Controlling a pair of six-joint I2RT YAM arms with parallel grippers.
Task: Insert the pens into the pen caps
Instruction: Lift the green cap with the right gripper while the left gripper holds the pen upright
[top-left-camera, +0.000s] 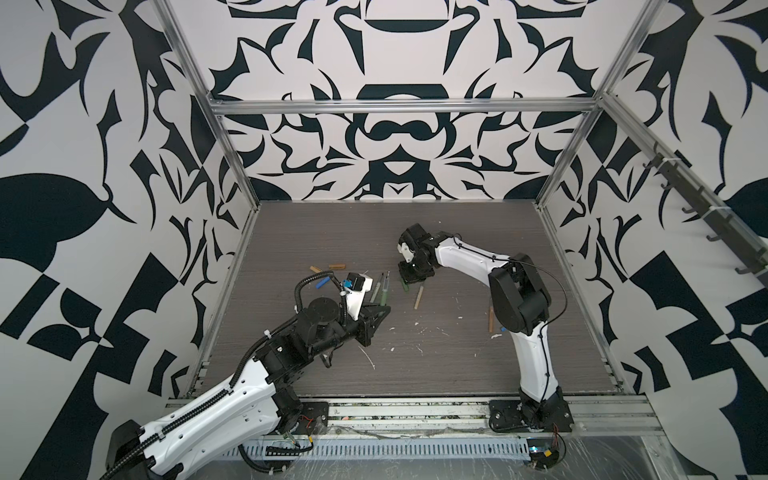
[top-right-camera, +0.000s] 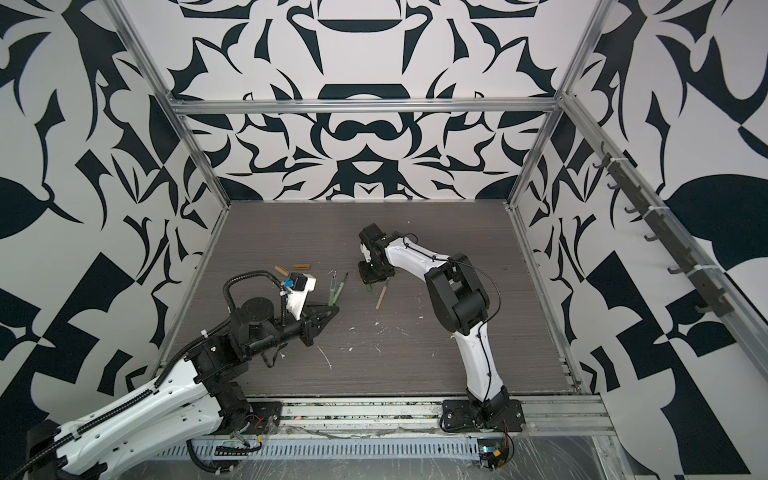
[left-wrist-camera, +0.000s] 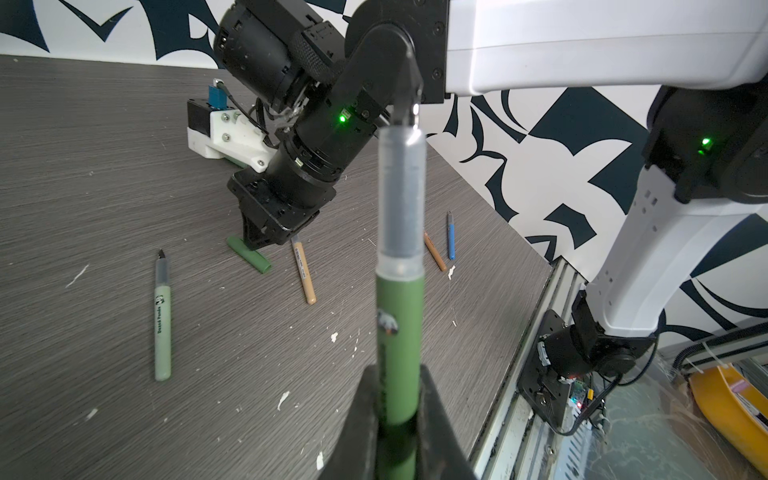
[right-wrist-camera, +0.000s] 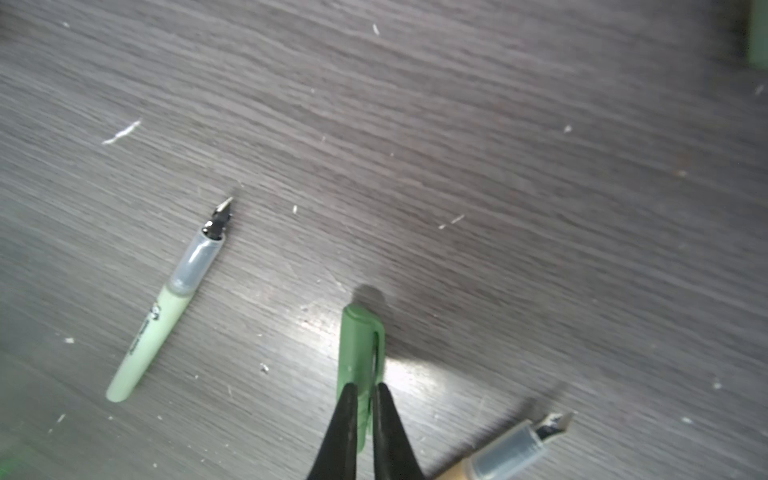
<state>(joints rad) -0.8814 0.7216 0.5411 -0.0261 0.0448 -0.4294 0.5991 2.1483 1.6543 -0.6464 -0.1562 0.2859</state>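
Nearest us, the left jaws are clamped on the green pen (left-wrist-camera: 400, 332). Its nib points out toward the other arm, so we judge it is held ready to be pushed home. Beside it the pale pen (left-wrist-camera: 163, 316) lies uncapped on the tabletop (left-wrist-camera: 83, 166). Farther on, the tan pen (left-wrist-camera: 303, 270) lies just beside the right jaws, which are over the green cap (right-wrist-camera: 360, 345), not yet gripping it. The cap looks to rest on the tabletop, not yet lifted, and we cannot tell which end is its mouth. Farthest, in a top view, the blue cap (top-left-camera: 322, 284), tan cap (top-left-camera: 316, 269) and orange cap (top-left-camera: 337, 264) wait together.
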